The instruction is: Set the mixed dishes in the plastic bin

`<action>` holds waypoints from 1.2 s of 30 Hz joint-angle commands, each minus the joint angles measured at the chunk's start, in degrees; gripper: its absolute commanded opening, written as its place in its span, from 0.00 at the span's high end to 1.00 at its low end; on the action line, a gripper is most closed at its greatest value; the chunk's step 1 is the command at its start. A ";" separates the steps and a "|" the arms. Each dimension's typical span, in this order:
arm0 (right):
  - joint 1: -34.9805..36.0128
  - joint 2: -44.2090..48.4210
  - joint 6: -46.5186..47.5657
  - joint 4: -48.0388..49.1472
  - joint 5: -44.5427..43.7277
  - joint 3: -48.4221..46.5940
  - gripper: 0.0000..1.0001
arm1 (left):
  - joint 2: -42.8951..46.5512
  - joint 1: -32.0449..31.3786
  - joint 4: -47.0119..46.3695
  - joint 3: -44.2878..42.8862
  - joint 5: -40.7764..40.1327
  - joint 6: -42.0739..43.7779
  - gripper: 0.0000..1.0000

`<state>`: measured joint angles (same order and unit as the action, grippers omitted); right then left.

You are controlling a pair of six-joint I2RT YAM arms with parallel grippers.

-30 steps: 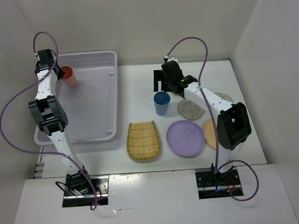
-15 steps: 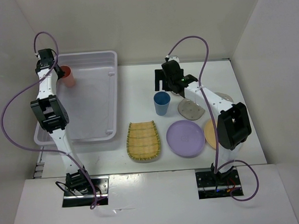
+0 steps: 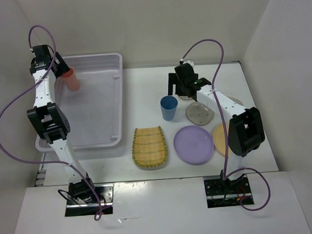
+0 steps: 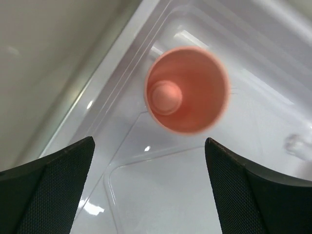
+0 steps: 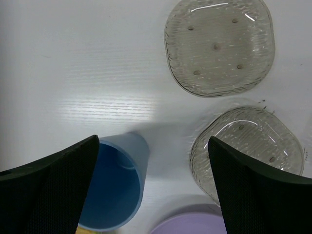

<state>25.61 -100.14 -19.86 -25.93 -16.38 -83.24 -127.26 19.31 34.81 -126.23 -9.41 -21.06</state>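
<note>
The pink cup (image 3: pixel 70 79) is inside the plastic bin (image 3: pixel 79 146), near its far left corner, mouth up. My left gripper (image 3: pixel 60 69) hangs open above it, and the cup (image 4: pixel 187 90) shows beyond the tips, clear of both fingers (image 4: pixel 53 190). My right gripper (image 3: pixel 179 90) is open over the table, between the blue cup (image 5: pixel 114 185) and two grey plates (image 5: pixel 219 46) (image 5: pixel 246 151), touching none. The yellow tray (image 3: pixel 149 147), lilac plate (image 3: pixel 193 144) and orange plate (image 3: pixel 219 140) lie nearer the bases.
The bin's walls (image 4: pixel 122 73) are below the left gripper, and the enclosure's left wall is just beyond. The right arm's forearm (image 3: pixel 223 106) covers part of the far grey plate. White walls enclose the table on three sides.
The left gripper has opened and let go of the pink cup, then drawn up and back toward the far left. The right gripper has shifted slightly right, still open.
</note>
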 commanded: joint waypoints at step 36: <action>-18.04 20.60 -6.51 7.83 13.22 14.86 0.11 | 15.82 -53.05 -2.54 21.38 18.04 10.78 0.02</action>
<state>8.34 -80.60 -25.96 -20.62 -3.75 -68.86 -109.84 -32.16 33.12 -106.87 14.26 -10.70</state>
